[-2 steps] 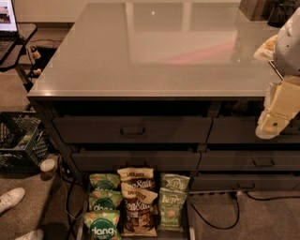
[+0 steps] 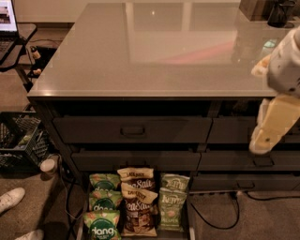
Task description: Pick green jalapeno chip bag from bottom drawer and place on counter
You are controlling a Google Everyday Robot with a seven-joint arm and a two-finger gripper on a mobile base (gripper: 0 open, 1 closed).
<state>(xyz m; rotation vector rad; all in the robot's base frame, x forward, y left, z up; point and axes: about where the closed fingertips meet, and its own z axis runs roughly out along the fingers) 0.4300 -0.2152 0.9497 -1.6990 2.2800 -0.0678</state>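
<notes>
The bottom drawer (image 2: 191,220) is pulled open at the floor, below the counter (image 2: 154,51). Two olive-green jalapeno chip bags with white "Kettle" script lie in its right column, one in front (image 2: 172,209) and one behind (image 2: 175,182). Bright green "dang" bags (image 2: 103,220) fill the left column and brown "Sea Salt" bags (image 2: 138,206) the middle. My gripper (image 2: 267,136) hangs at the right edge of the view, high above the drawer and in front of the counter's right side, well apart from the bags.
Closed dark drawers with bar handles (image 2: 133,130) stack under the counter. A black crate (image 2: 18,140) and a cup (image 2: 48,166) sit at left, with white shoes (image 2: 11,199) and cables (image 2: 220,220) on the carpet. Dark objects (image 2: 276,11) stand on the counter's far right corner.
The view has not shifted. My gripper stays at the right edge, a little lower. The bags in the drawer have not moved.
</notes>
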